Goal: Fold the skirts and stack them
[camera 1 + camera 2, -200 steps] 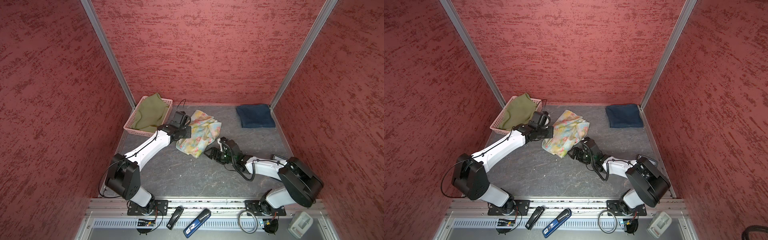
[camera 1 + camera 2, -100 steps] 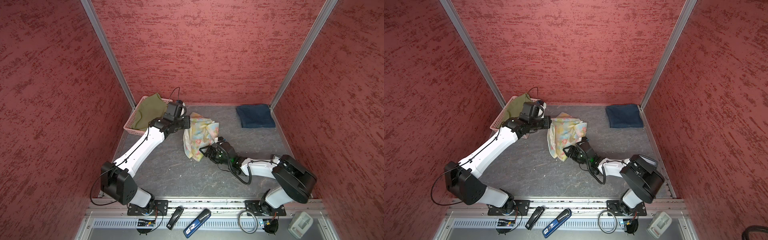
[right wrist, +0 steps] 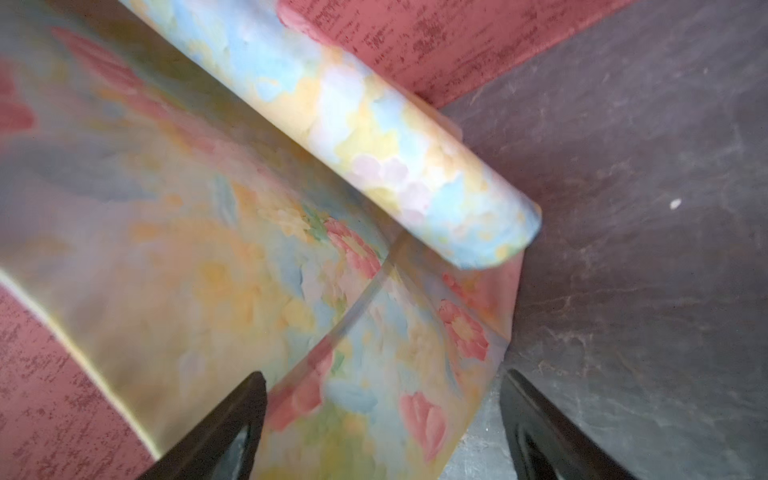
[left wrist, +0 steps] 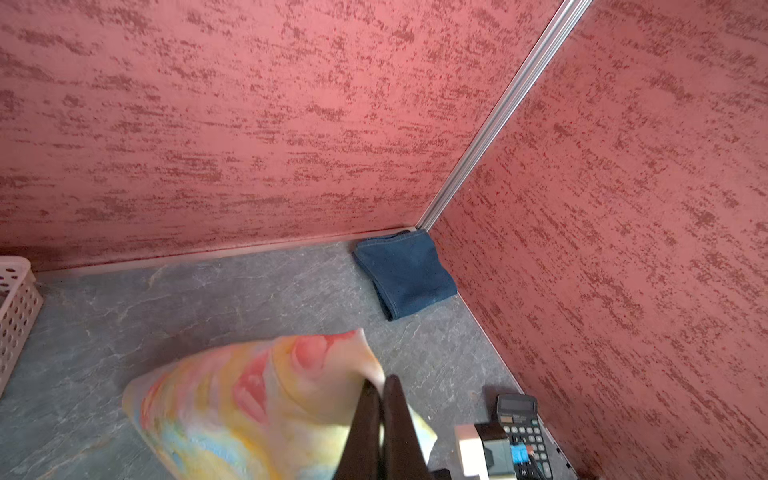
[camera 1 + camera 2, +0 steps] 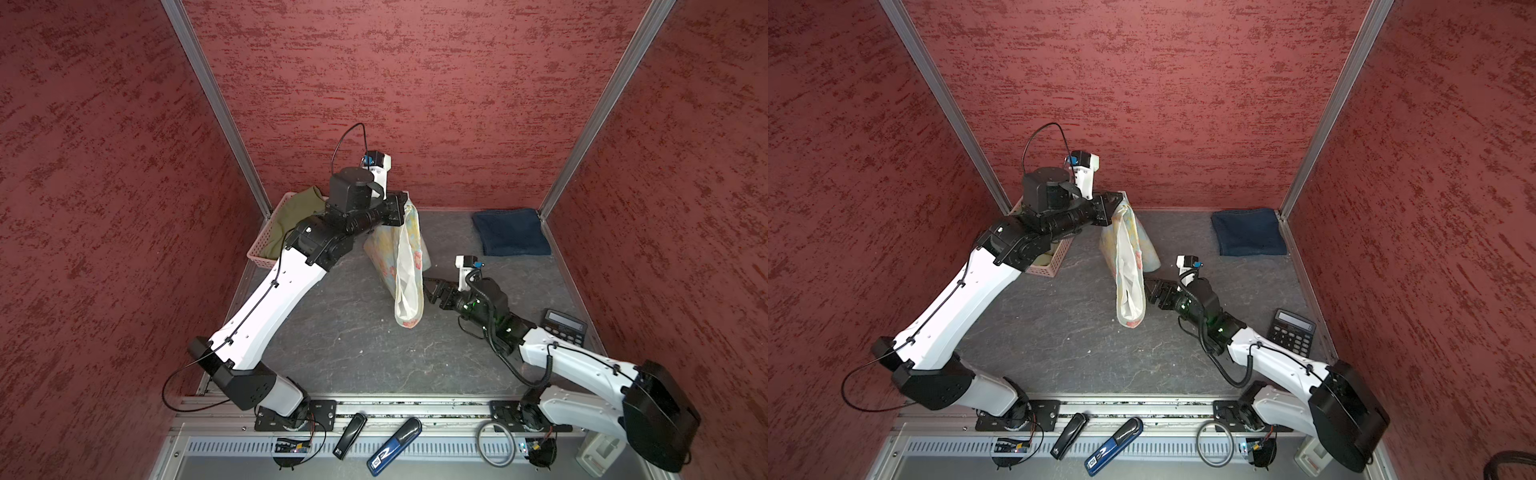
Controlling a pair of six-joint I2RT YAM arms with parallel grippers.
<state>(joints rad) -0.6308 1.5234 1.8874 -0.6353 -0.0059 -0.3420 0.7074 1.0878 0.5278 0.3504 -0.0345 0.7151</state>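
Left jaws hold floral skirt (image 5: 405, 270) aloft; right jaws gape, perhaps touching it.

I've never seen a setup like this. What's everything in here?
Table: one, grey, centre.
Walls: three, red, around the table.
Basket: one, pink, back left corner.
Floral skirt: one, pastel with pink flowers, hanging from the left end effector.
Denim skirt: one, dark blue, folded, back right corner.
Green skirt: one, olive, in the basket.
Calculator: one, black, table's right edge.
Stapler: one, black, front rail.
Blue tool: one, blue, beside the stapler.
Cable loop: one, grey, front rail.
Left end effector: one, black, shut on the floral skirt.
Right end effector: one, black, open, beside the hanging skirt.
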